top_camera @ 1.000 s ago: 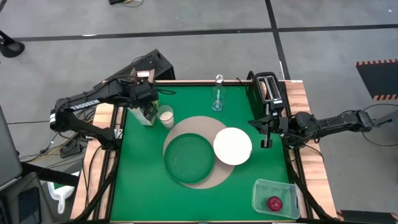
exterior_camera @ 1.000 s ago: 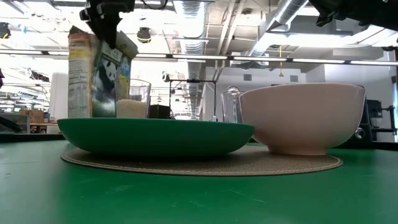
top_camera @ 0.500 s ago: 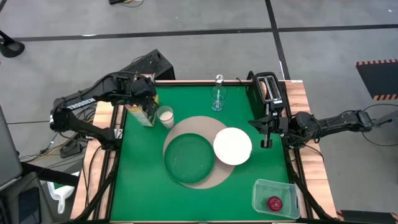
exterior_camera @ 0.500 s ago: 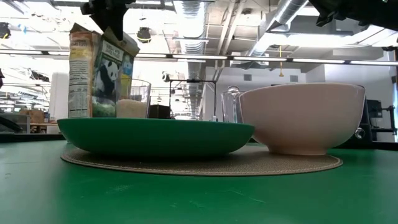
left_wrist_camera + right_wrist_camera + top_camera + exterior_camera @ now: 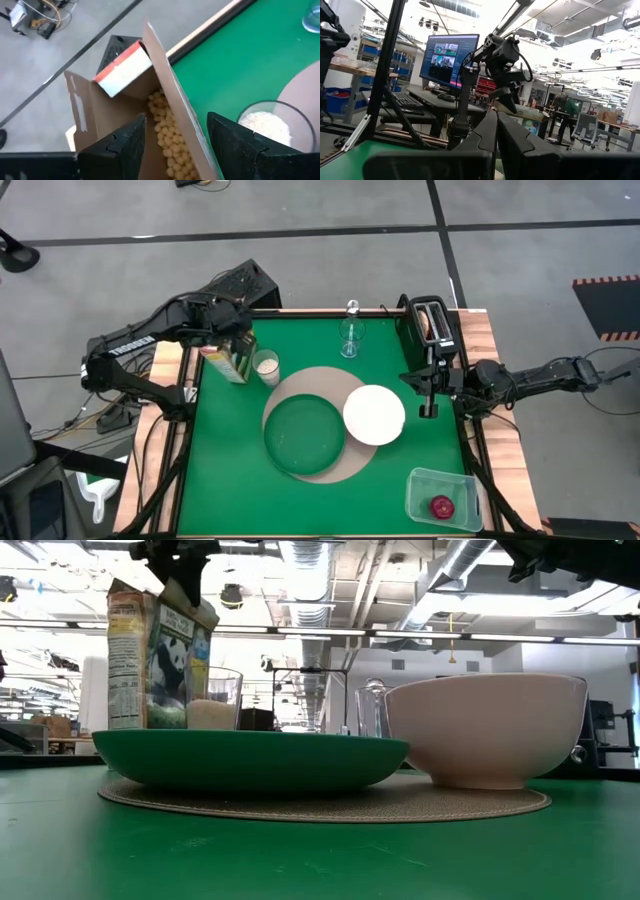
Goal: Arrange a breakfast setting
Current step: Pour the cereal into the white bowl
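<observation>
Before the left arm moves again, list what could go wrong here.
1. The left end effector straddles a flap of the open cereal box, which holds loose cereal; a tilt could spill it.
2. The milk glass stands right beside the box; a sideways move could knock it over.
3. The white bowl overhangs the tan mat edge, near the right end effector.

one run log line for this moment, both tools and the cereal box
left tool: open, astride flap of open green-and-yellow cereal box | box: upright beside small milk glass | right tool: shut, waiting by white bowl
</observation>
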